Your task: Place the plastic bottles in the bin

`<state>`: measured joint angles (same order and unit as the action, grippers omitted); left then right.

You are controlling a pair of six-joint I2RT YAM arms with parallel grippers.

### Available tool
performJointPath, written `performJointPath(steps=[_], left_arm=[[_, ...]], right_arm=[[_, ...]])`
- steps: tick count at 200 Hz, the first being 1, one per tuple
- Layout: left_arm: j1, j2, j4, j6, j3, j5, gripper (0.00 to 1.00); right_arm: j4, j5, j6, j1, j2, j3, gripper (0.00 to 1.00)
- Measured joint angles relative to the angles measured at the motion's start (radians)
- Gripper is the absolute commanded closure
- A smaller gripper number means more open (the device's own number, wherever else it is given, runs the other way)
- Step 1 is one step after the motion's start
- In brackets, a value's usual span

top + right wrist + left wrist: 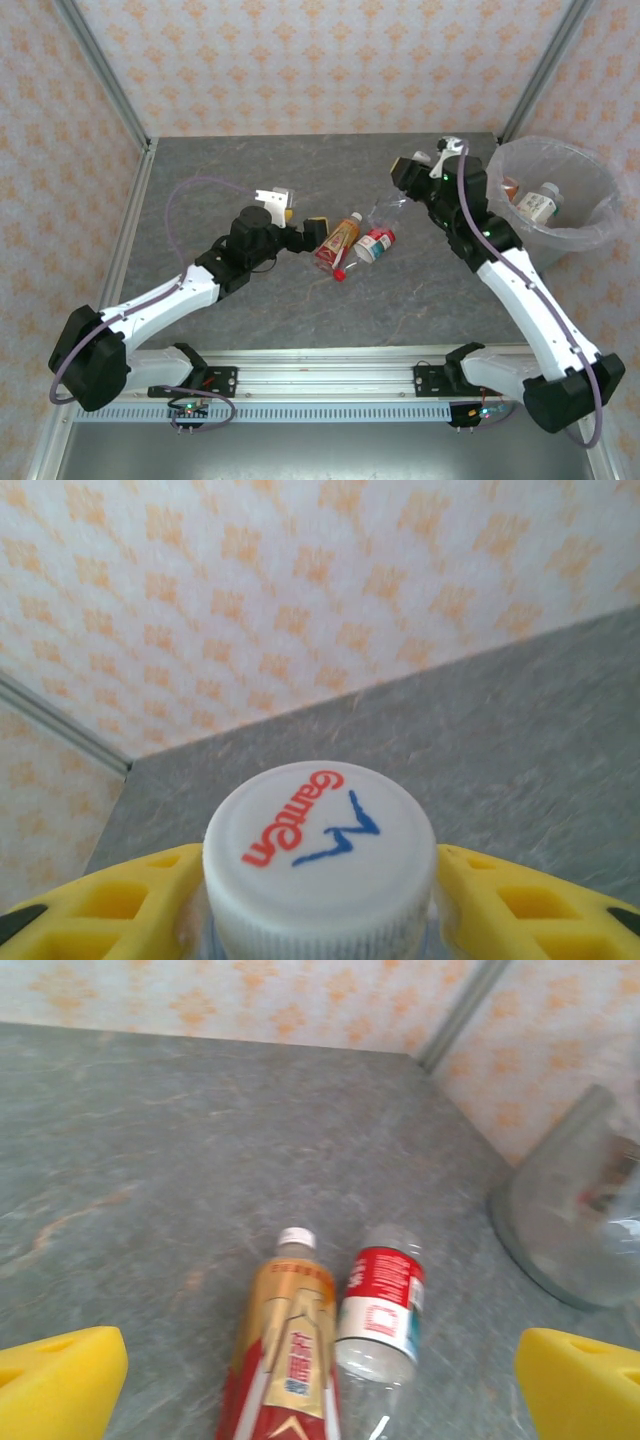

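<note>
Two plastic bottles lie side by side on the grey table: one with a gold-and-red label and white cap [285, 1345] [338, 243], and a clear one with a red-and-white label [385, 1305] [375, 245]. My left gripper [322, 1385] [302, 217] hovers just left of them, open, its yellow pads [60, 1380] spread wide. My right gripper [320, 900] [402, 188] is shut on the neck of a clear bottle under its white cap [318, 850], which carries red and blue print. The bin [555, 190] [570, 1220] stands at the right with two bottles [540, 203] inside.
Patterned walls enclose the table at the back and both sides, with a metal post [545, 65] at the back right corner. Bare grey tabletop [250, 170] spreads to the back and left of the bottles. The bin sits against the right wall.
</note>
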<state>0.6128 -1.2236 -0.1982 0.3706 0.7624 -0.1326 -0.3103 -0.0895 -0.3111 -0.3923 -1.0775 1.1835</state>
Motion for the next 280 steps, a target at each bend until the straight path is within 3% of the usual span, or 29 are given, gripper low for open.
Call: performJointPath(steps=[75,154,212,280], left_arm=[[-0.006,0.0,0.011,0.054,-0.015,0.16,0.0],[-0.007,-0.047,0.015,0.078,-0.015,0.178,0.0],[-0.007,-0.091,0.019,0.098,-0.013,0.174,0.0],[-0.012,-0.093,0.029,0.101,-0.011,0.169,0.0]], right_arm=[[-0.075,0.18,0.123,0.0,0.096,0.066,0.56],[-0.12,0.421,0.334,0.022,0.1,0.188,0.6],[-0.165,0.473,0.457,0.35,0.058,0.348,0.61],[-0.205,0.502,0.535,0.597,-0.048,0.366,0.61]])
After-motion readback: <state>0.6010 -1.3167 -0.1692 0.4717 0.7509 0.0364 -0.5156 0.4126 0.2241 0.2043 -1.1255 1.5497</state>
